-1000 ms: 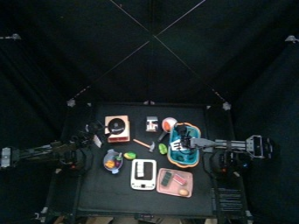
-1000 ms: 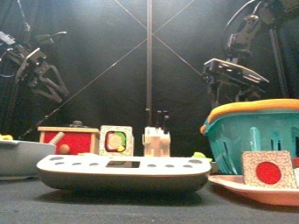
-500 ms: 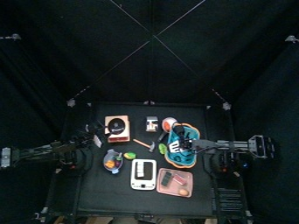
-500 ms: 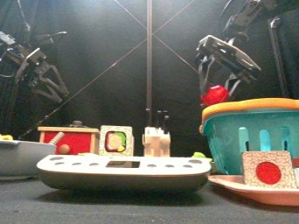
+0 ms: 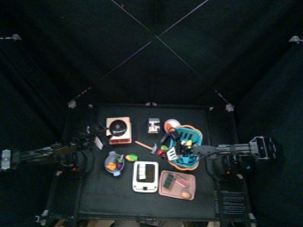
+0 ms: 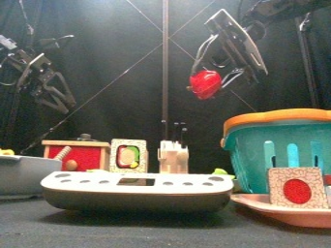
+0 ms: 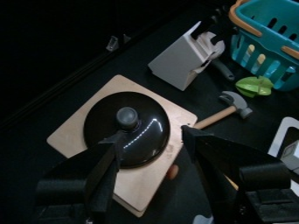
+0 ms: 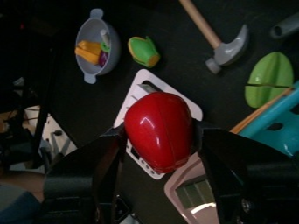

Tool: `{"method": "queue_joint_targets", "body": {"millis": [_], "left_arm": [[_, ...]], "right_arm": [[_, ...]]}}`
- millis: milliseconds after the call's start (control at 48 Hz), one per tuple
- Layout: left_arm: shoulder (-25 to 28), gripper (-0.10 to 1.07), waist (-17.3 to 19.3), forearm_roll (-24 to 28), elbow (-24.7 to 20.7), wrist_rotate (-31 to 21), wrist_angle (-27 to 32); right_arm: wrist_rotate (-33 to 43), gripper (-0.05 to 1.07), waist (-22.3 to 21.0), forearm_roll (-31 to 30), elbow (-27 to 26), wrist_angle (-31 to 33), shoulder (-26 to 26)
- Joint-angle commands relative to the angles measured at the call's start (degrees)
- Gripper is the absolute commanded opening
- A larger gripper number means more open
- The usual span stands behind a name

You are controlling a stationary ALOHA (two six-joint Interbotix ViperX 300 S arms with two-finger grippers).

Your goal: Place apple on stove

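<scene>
Right gripper [image 8: 162, 131] has its jaws closed around the apple [image 6: 204, 82] at its widest part — glossy, rigid, likely light plastic, so slippery; left gripper [image 7: 149, 153] hangs open, empty, above the lidded wooden box.

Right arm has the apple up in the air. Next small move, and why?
Probably carry it front-left, toward the white stove. The right gripper holds the apple high, clear of the basket, while the stove sits to the front-left of the basket.
</scene>
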Motion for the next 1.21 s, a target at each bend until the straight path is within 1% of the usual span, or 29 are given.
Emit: {"method": "queue_joint_targets", "body": {"millis": [0, 292, 521, 688, 896, 1062, 1188], "left_arm": [[0.18, 0.9, -0.09, 0.26, -0.7, 0.09, -0.18], [0.18, 0.9, -0.09, 0.18, -0.7, 0.09, -0.18], [0.18, 0.9, -0.09, 0.09, -0.62, 0.09, -0.18], [0.18, 0.9, -0.09, 0.18, -0.62, 0.09, -0.18], [0.18, 0.9, -0.09, 0.18, -0.62, 0.09, -0.18], [0.18, 0.9, -0.09, 0.09, -0.53, 0.09, -0.18], [0.18, 0.9, -0.09, 0.09, -0.62, 0.09, -0.18]], "right_arm": [[-0.09, 0.74, 1.67, -0.18, -1.41, -1.67, 0.88], [-0.09, 0.74, 6.68, -0.35, -5.27, -1.76, 8.0], [-0.09, 0.74, 8.7, -0.26, -7.12, -1.67, 12.83], [-0.09, 0.75, 8.88, -0.18, -7.56, -1.58, 15.64], [-0.09, 0.75, 8.7, -0.62, -9.49, -0.79, 19.6], [-0.09, 0.76, 8.61, -1.05, -11.6, 2.11, 21.8], [-0.09, 0.77, 8.53, -1.85, -13.45, 5.62, 23.2]]}}
